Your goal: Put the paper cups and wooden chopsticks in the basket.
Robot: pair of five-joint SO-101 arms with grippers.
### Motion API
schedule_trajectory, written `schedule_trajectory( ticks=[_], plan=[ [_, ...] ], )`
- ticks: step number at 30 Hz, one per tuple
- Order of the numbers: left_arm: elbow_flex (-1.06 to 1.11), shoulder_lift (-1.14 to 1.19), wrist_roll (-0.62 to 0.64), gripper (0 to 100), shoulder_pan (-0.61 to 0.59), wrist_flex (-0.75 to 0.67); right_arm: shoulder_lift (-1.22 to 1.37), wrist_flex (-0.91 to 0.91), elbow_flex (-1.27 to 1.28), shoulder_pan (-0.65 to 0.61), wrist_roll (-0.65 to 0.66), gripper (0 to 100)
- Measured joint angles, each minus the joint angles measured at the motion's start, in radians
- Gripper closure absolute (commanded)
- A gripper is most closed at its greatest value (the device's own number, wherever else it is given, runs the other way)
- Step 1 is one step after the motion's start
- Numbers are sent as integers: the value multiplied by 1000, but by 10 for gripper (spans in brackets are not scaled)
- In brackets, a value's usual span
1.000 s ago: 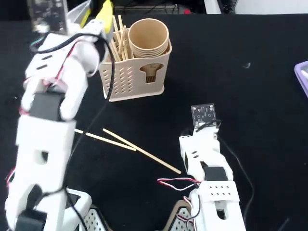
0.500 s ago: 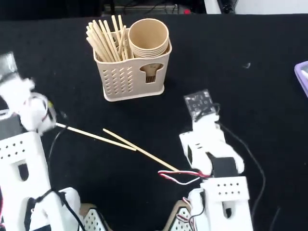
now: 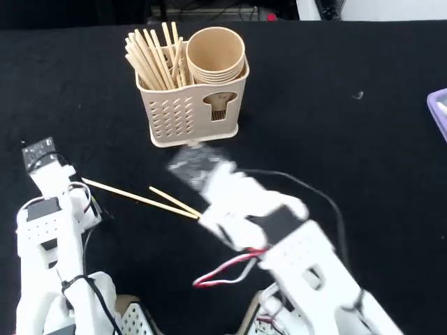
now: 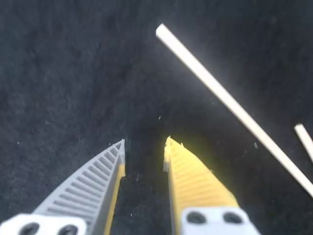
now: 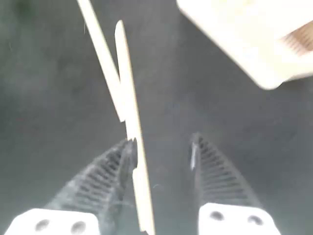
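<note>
Two arms over a black table (image 3: 363, 181).

Right arm (image 3: 300, 258): stretched from the near edge diagonally toward the table centre, wrist low over the cloth. Left arm (image 3: 49, 237): folded back at the near corner on its own side, wrist pointed down.

Basket (image 3: 188, 115): upright, ahead of the right gripper (image 5: 164, 144) and off to one side, near but apart. One compartment holds a stack of paper cups (image 3: 215, 52). The other holds a fanned bundle of chopsticks (image 3: 150, 59) standing on end.

Right gripper: fingers spread, nothing clamped. Left gripper (image 4: 145, 147): grey and yellow fingers spread, nothing between them, tips close to the cloth.

Loose chopstick A (image 3: 133, 196) and loose chopstick B (image 3: 171, 200) lie flat between the two grippers in a narrow V.
- The V closes just ahead of the right gripper's tips.
- A stops there, against B.
- B runs on into the right gripper's gap, close along the inner edge of one finger. Contact cannot be told.
- A's free end lies ahead of the left gripper's tips, apart from them.
- B's free end is farther off, on the yellow finger's side.

Room: wide bare cloth on the right arm's side of the basket. A lilac object (image 3: 438, 108) sits at the table edge there, well apart from both grippers. The arm bases crowd the near edge.
</note>
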Motion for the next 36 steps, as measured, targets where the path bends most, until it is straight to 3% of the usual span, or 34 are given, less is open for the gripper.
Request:
schedule_trajectory(
  ticks=[3, 7, 17, 23, 27, 29, 36],
  plan=[
    [25, 0, 0, 862, 0, -9, 160, -103, 0, -89, 6, 815],
    [72, 0, 0, 862, 0, -81, 382, -239, -41, -107, 5, 815],
    [78, 0, 0, 863, 0, -104, 845, -267, -307, -106, 5, 815],
    [78, 0, 0, 863, 0, -104, 967, -267, -396, -97, 5, 829],
    [78, 0, 0, 863, 0, -104, 1002, -233, -448, -80, 5, 992],
    [78, 0, 0, 863, 0, -104, 1007, -219, -465, -61, 5, 959],
    [78, 0, 0, 864, 0, -104, 1011, -206, -468, -55, 5, 984]
  ],
)
